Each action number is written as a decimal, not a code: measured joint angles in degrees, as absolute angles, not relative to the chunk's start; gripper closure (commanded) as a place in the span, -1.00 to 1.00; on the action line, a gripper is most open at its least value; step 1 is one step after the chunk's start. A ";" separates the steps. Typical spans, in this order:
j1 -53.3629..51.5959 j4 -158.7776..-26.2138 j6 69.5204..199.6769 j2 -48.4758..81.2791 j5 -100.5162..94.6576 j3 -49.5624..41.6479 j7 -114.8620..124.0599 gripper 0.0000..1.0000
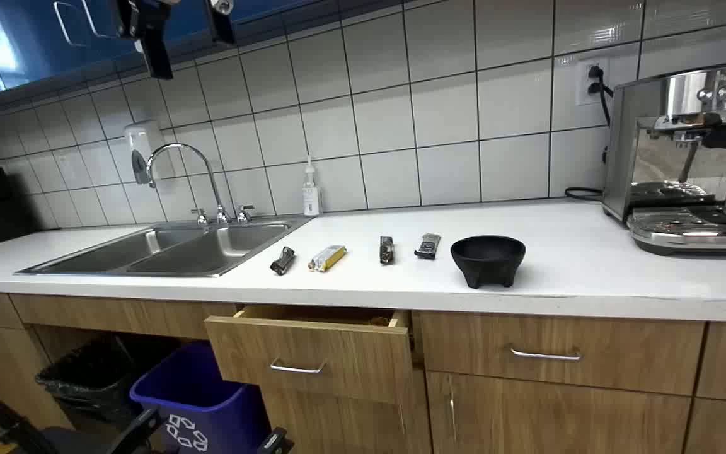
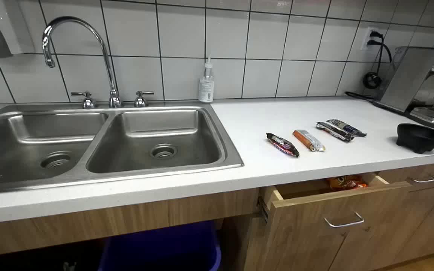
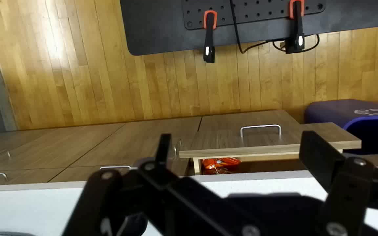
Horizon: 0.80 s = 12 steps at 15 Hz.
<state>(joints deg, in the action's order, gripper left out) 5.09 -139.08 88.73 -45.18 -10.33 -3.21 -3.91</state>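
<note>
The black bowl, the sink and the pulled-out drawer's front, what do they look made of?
Black bowl: matte, perhaps plastic or stone; its dull dark surface leaves it open.
Sink: probably brushed stainless steel, judging by its grey sheen and soft highlights.
Drawer front: wood or wood-look laminate, apparently satin, with grain showing.

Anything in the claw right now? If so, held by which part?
Nothing is held: the claw hangs open above the counter, its fingers apart with nothing gripped between them.
</note>
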 measured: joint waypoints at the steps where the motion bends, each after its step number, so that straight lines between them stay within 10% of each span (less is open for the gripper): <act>1: 5.09 -139.08 88.75 -45.14 -10.33 -3.21 -3.91 -1.00; 12: 4.33 -140.82 94.16 -45.09 -10.33 -3.64 -3.85 -1.00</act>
<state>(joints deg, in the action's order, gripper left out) 4.33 -140.82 94.16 -45.09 -10.33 -3.64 -3.85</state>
